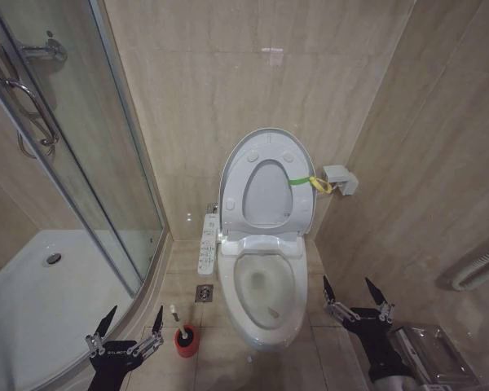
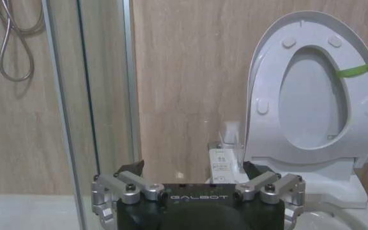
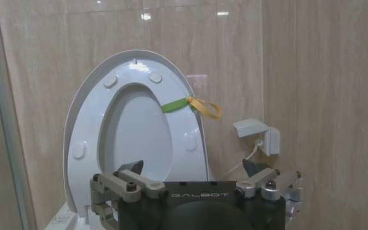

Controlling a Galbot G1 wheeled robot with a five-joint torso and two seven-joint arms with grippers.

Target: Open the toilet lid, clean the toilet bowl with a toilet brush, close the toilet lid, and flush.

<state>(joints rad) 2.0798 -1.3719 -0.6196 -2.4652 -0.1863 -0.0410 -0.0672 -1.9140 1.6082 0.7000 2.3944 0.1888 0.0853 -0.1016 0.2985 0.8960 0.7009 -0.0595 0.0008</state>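
Note:
The toilet lid (image 1: 267, 194) stands upright against the back wall with the seat ring raised against it, and a yellow-green strap (image 1: 306, 181) hangs at its right edge. Below it the toilet bowl (image 1: 265, 285) lies uncovered. The toilet brush (image 1: 177, 316) stands in its red cup holder (image 1: 186, 340) on the floor left of the bowl. My left gripper (image 1: 135, 314) is open and empty just left of the brush. My right gripper (image 1: 348, 283) is open and empty right of the bowl. Both wrist views face the raised lid (image 2: 315, 96) (image 3: 139, 124) past the open left gripper (image 2: 193, 167) and right gripper (image 3: 191, 165).
A glass shower door (image 1: 73, 163) and white shower tray (image 1: 41, 301) fill the left. A control panel (image 1: 207, 242) sits beside the bowl and a floor drain (image 1: 204, 293) below it. A wall box (image 1: 340, 179) is right of the lid. A metal fixture (image 1: 428, 350) lies at lower right.

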